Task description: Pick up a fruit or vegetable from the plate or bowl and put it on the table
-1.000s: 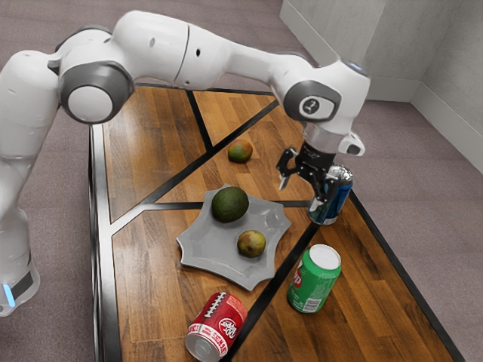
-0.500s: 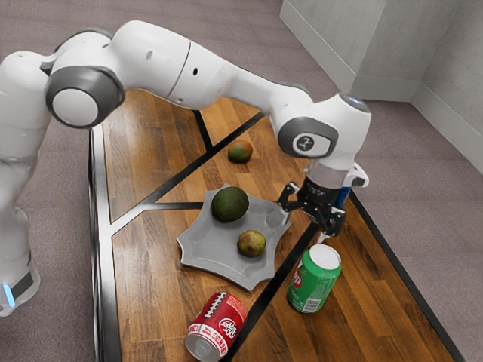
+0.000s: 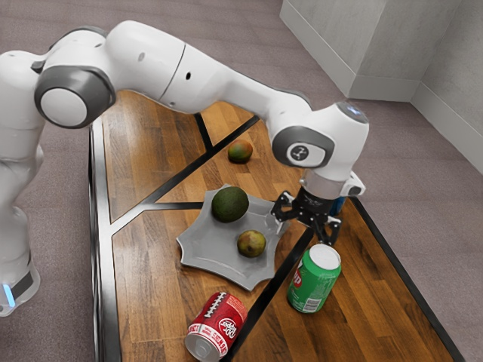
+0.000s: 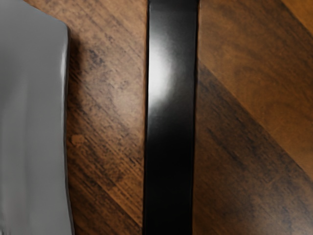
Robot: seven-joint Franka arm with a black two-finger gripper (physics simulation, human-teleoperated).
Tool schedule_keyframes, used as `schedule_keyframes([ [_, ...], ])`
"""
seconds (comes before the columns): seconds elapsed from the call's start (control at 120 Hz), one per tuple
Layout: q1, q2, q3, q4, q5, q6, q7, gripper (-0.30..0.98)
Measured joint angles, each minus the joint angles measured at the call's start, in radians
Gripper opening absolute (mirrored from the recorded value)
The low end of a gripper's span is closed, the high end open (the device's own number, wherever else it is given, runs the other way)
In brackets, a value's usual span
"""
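In the exterior view my gripper (image 3: 305,232) stands open just past the plate's edge on the exterior view's right, with nothing between its fingers. The grey wavy-edged plate (image 3: 202,249) holds a dark green avocado (image 3: 230,204) and a smaller yellow-brown fruit (image 3: 251,243), which lie apart. A red-green fruit (image 3: 240,151) rests directly on the wooden table, off the plate. Under my hand, the wrist view has the grey plate (image 4: 34,127) beside bare wood, with no fruit on the part seen.
A green can (image 3: 315,279) stands very near the gripper. A blue can (image 3: 339,204) is mostly hidden behind the hand. The red can (image 3: 216,326) lies tilted near the table's (image 3: 151,302) front. A black strip (image 4: 171,147) crosses the wood under the hand.
My hand has moved from beside the blue can toward the green can, then slightly back toward the plate, staying open. The fruits, plate and cans have not moved.
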Motion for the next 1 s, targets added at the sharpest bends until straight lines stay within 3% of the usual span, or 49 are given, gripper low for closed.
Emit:
schedule_keyframes([
  [0.283,-0.147,-0.033,0.162,-0.033,-0.001,0.029,-0.006,0.68],
  [0.317,-0.239,-0.039,0.252,-0.032,-0.002,0.033,0.010,0.68],
  [0.442,-0.794,-0.046,0.863,-0.076,-0.009,0.036,0.070,0.68],
  [0.5,-0.908,-0.044,0.988,-0.102,-0.016,0.032,0.095,0.68],
  [0.65,-0.969,-0.080,1.053,-0.140,-0.019,0.012,0.158,0.68],
  [0.817,-1.061,-0.254,1.119,-0.172,0.115,-0.015,0.217,0.69],
  [1.0,-0.986,-0.283,1.155,-0.087,0.174,-0.111,0.280,0.69],
])
